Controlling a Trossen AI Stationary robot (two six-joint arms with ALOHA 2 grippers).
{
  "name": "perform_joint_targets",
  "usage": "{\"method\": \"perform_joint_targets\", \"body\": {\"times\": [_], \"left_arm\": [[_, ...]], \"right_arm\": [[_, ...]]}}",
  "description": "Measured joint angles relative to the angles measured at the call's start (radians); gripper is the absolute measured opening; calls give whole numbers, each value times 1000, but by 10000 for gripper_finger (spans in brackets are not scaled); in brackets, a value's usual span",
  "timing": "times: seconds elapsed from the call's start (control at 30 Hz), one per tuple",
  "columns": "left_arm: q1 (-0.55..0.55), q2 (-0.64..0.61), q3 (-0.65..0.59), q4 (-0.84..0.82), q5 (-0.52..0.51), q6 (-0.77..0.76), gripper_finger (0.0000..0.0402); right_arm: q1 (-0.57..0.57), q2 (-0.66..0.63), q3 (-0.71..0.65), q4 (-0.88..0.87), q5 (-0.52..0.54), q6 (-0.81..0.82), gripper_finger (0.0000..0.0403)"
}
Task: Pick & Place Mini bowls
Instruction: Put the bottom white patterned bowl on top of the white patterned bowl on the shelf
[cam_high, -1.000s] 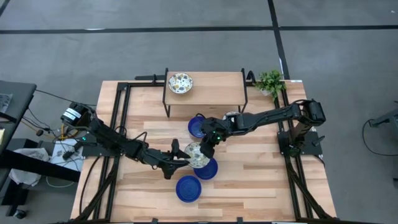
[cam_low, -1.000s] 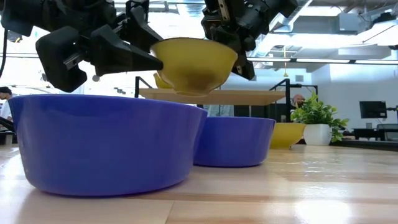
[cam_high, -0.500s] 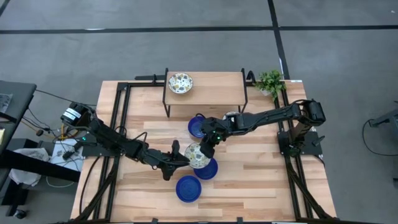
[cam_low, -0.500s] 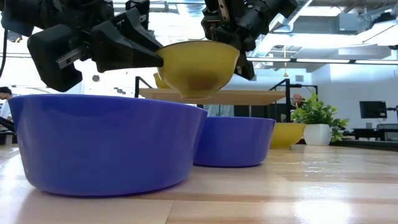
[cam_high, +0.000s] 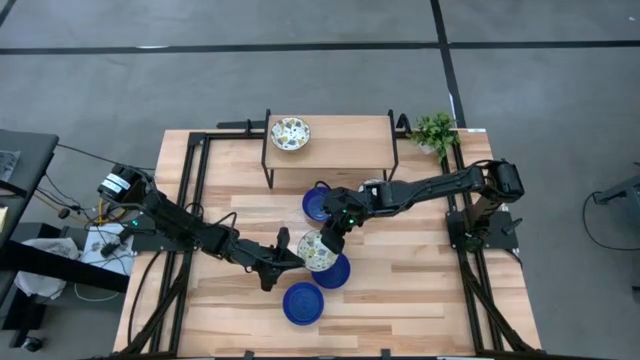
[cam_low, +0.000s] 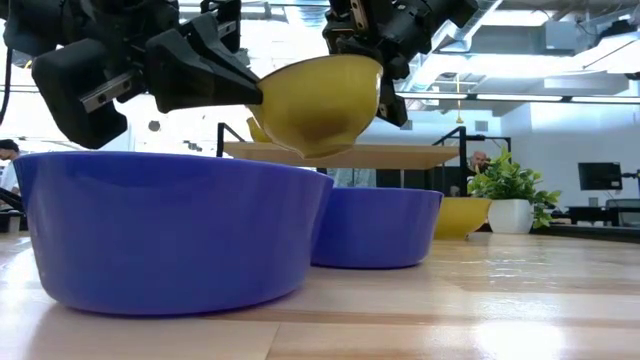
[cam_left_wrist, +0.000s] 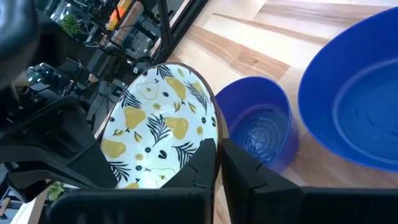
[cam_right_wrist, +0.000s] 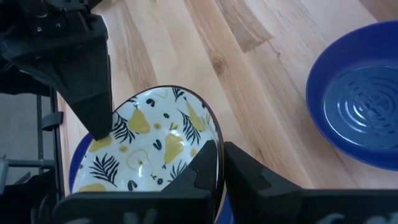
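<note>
A cream mini bowl with a pear pattern inside (cam_high: 316, 249) hangs tilted over the table's middle; its outside shows yellow (cam_low: 315, 105). My left gripper (cam_high: 291, 257) and my right gripper (cam_high: 332, 238) are both shut on its rim, on opposite sides. Under it a blue mini bowl (cam_high: 337, 272) rests base down on the table. A second blue bowl (cam_high: 302, 303) stands nearer the front edge and a third (cam_high: 317, 205) farther back. Another patterned bowl (cam_high: 290, 133) sits on the raised shelf. My left gripper has the bowl's rim on its left side (cam_left_wrist: 213, 127), one finger inside the bowl and one outside. The fingers come roughly level from the table's left. The bowl is lifted clear and tilted, this side lower. My right gripper has the opposite rim (cam_right_wrist: 217, 134), one finger inside and one outside. It comes slanting down from the far right (cam_low: 385, 70). This side of the bowl is the higher one.
The wooden shelf (cam_high: 340, 140) stands at the far middle, a potted plant (cam_high: 435, 130) at the far right corner. One more yellow-sided bowl (cam_low: 465, 215) sits on the table near the plant. Black frame rails run along both table sides.
My left gripper has shut on the left side of the bowl's rim. The bowl, level a second ago, has tipped: its left side has dropped while the right side has stayed up in my right gripper.
</note>
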Motion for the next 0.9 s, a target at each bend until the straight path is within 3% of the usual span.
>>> {"method": "perform_joint_targets", "body": {"times": [0.9], "left_arm": [[0, 0, -1, -6, -7, -29, 10]], "right_arm": [[1, 0, -1, -17, -3, -32, 46]]}}
